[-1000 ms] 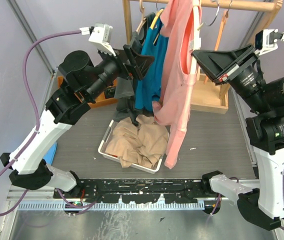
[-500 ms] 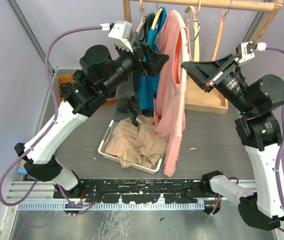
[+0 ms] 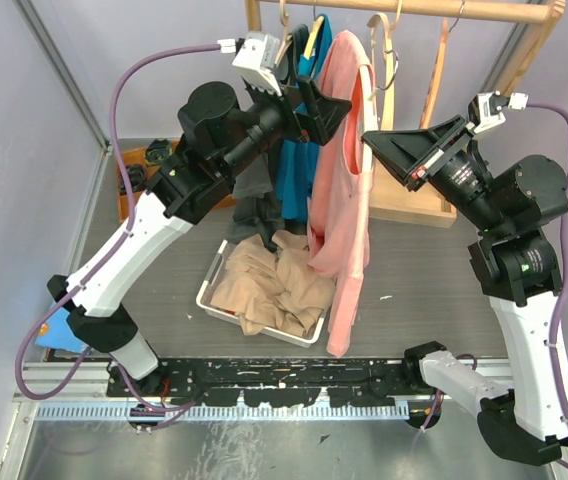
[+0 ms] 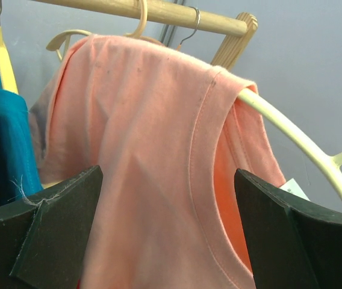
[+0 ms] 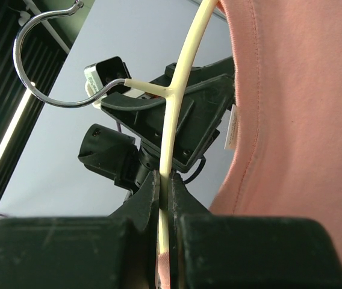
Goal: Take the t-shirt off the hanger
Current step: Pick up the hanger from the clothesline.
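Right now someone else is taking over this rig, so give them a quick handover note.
The left gripper is open, with its fingers on either side of the t-shirt shoulder, not gripping.
The right gripper is shut on the hanger arm.
Done: hanger held.
Left: the t-shirt is draped on the hanger; grip it and pull it off.
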{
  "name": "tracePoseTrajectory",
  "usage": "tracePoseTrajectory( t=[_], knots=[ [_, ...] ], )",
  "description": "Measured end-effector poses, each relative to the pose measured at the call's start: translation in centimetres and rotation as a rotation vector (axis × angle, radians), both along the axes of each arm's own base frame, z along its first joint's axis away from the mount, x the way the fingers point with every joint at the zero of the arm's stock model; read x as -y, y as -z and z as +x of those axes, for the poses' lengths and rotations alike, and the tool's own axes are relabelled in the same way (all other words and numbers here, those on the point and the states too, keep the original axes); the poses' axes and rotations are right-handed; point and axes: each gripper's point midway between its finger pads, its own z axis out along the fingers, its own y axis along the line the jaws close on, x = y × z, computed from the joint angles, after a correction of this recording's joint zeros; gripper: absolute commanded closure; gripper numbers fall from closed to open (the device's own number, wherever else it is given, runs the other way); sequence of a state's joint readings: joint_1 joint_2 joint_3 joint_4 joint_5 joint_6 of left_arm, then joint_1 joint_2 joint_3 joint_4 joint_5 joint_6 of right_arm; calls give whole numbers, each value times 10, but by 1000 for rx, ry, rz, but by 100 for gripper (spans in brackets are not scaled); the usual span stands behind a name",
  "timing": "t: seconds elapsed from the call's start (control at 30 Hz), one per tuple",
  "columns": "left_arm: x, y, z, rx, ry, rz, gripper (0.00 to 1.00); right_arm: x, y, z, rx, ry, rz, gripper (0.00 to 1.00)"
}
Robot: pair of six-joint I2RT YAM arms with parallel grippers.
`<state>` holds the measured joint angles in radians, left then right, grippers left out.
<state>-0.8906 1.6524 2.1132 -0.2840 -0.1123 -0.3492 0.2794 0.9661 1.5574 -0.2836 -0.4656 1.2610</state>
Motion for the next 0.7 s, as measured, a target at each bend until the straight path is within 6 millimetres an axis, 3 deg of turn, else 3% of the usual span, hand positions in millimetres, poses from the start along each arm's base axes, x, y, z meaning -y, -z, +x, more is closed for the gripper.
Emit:
tracePoseTrajectory(
  t=[0.5,0.6,0.7],
  knots=[
    [15,10,17,-14,-24,4,2,0,8,1,-20,-2,2,99],
    [16,13,20,-24,-34,3,10,1,8,-2,-18,-2,4,99],
    [16,14,22,-31,-42,-3,38,1,7,-3,-16,-1,6,99]
  ],
)
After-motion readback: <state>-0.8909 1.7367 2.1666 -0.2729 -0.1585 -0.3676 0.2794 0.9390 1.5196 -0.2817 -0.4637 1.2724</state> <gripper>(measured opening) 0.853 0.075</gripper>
